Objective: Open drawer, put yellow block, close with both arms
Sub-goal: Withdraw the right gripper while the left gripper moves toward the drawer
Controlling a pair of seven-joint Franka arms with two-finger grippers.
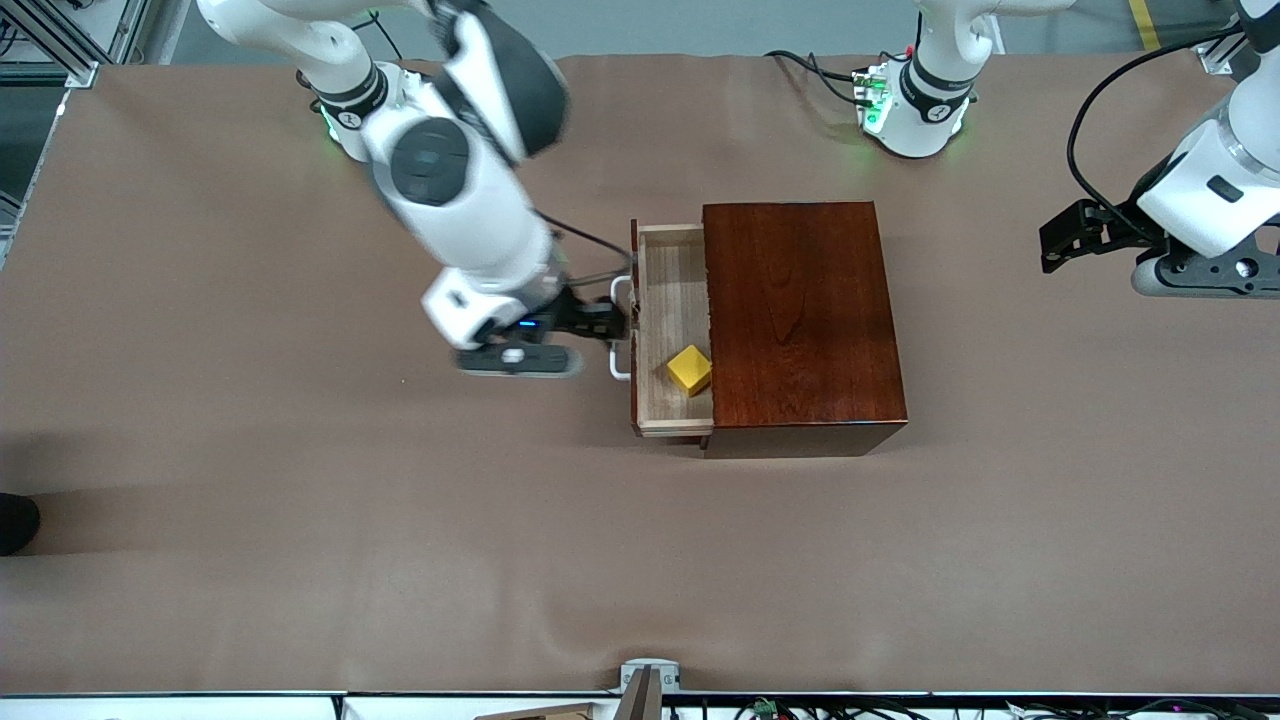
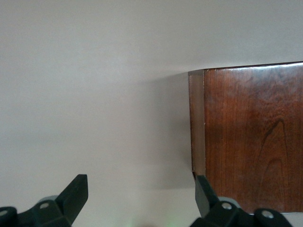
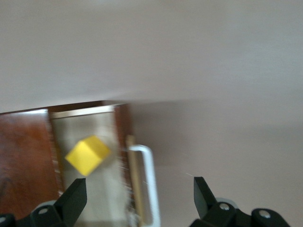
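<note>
The drawer (image 1: 665, 330) stands pulled out of the dark red-brown wooden box (image 1: 800, 315) toward the right arm's end of the table. The yellow block (image 1: 690, 370) lies in its pale tray, in the part nearer the front camera. My right gripper (image 1: 607, 322) hovers open over the white handle (image 1: 621, 330), holding nothing. In the right wrist view the gripper (image 3: 139, 196) straddles the handle (image 3: 147, 182), with the block (image 3: 87, 155) in the tray (image 3: 90, 198). My left gripper (image 1: 1062, 238) waits open and empty over the table beside the box (image 2: 251, 137).
A brown cloth (image 1: 300, 520) covers the whole table. A dark object (image 1: 15, 522) pokes in at the right arm's end, near the front edge. A small grey fixture (image 1: 650, 680) sits at the middle of the front edge.
</note>
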